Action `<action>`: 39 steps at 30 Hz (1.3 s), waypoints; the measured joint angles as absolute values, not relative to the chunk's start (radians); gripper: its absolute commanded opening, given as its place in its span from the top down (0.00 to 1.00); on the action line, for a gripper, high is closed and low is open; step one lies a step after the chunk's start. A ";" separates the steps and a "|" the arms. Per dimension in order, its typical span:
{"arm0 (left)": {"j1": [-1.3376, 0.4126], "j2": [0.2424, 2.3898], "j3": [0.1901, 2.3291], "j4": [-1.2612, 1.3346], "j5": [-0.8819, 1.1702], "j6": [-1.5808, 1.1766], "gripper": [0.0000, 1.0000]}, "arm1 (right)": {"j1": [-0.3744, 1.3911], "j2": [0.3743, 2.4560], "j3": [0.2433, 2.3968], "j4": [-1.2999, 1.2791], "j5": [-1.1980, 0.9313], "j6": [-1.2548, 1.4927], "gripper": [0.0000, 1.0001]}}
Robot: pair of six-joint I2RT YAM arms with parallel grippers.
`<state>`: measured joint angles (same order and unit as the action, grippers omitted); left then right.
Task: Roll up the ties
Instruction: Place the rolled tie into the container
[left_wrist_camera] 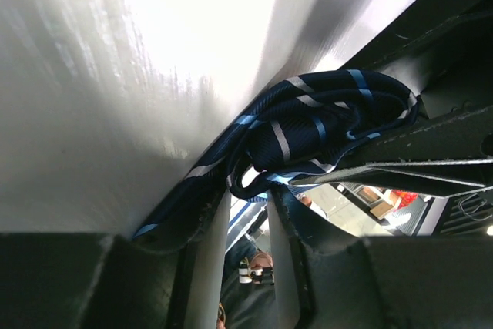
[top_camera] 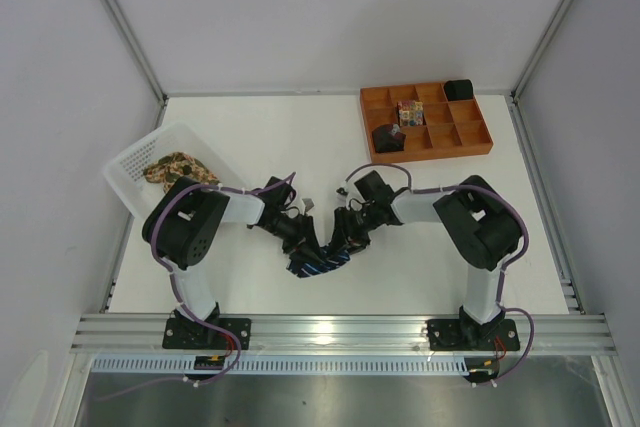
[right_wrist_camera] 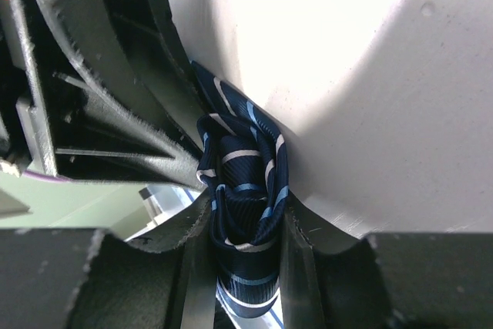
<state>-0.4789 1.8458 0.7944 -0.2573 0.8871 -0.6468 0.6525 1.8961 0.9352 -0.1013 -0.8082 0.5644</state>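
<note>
The navy tie (top_camera: 318, 263) sits bunched near the front of the table (top_camera: 250, 137), right between the left gripper (top_camera: 303, 244) and right gripper (top_camera: 342, 243), each pinching one side

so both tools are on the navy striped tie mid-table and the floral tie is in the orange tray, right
No: the floral tie lies in the white perforated basket at the left, not the orange tray, as the top external view shows. The left tool and right tool are both on the navy striped tie mid-table.
</note>
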 measured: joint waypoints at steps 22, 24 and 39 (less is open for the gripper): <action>-0.411 1.450 0.853 -0.326 0.672 -0.542 0.43 | 0.529 1.906 1.552 -0.829 -0.420 0.179 1.00; -0.407 1.459 0.851 -0.334 0.674 -0.536 0.43 | 0.500 1.939 1.664 -0.895 -0.347 0.125 1.00; -0.359 1.498 0.834 -0.366 0.704 -0.468 0.43 | 0.256 2.133 2.098 -1.087 -0.097 -0.023 1.00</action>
